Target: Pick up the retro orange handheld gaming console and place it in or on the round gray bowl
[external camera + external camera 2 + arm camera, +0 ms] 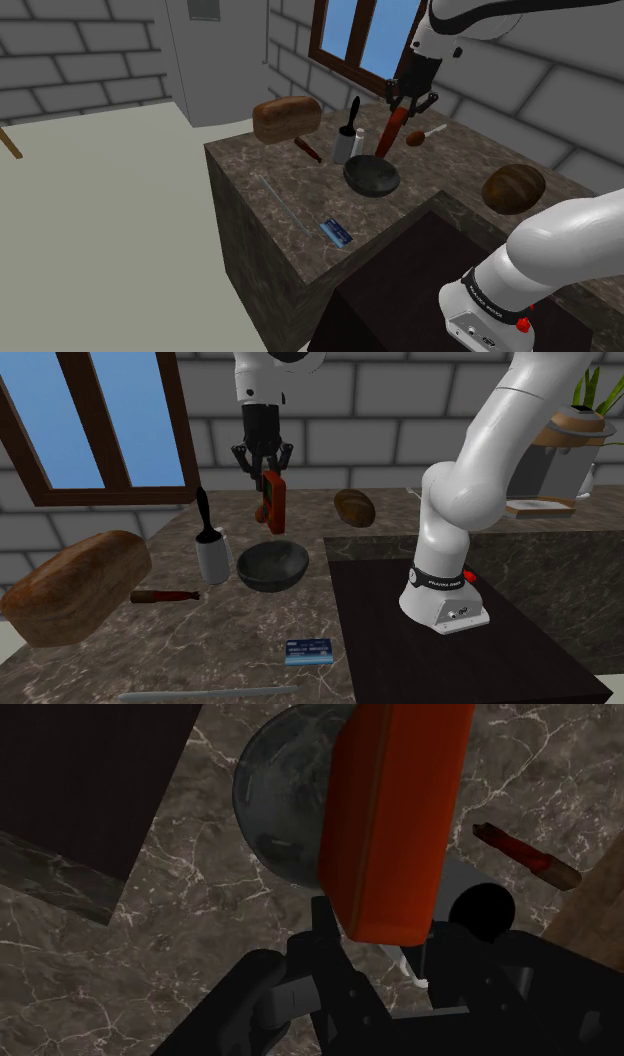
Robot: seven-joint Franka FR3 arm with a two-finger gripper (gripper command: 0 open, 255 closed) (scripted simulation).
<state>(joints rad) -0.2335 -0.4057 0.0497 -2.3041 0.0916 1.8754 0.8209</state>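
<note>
Orange console point(273, 502), clamped in the end effector point(263, 472), hangs above the gray bowl point(272, 570); centre it, lower gently, then release.

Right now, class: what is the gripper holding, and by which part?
The orange console, clasped by the gripper at its upper end; the rest hangs down.

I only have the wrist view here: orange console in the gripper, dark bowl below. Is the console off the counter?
Observer: Yes. In the second exterior view the console hangs upright from the gripper, its lower end in the air near the rim of the bowl.
Operator: Anything beyond the bowl?
Observer: A round brown loaf lies on the counter, apart from the bowl, toward that view's right.
Operator: And near the counter's edge?
Observer: A blue card lies flat there in the shoulder view.
</note>
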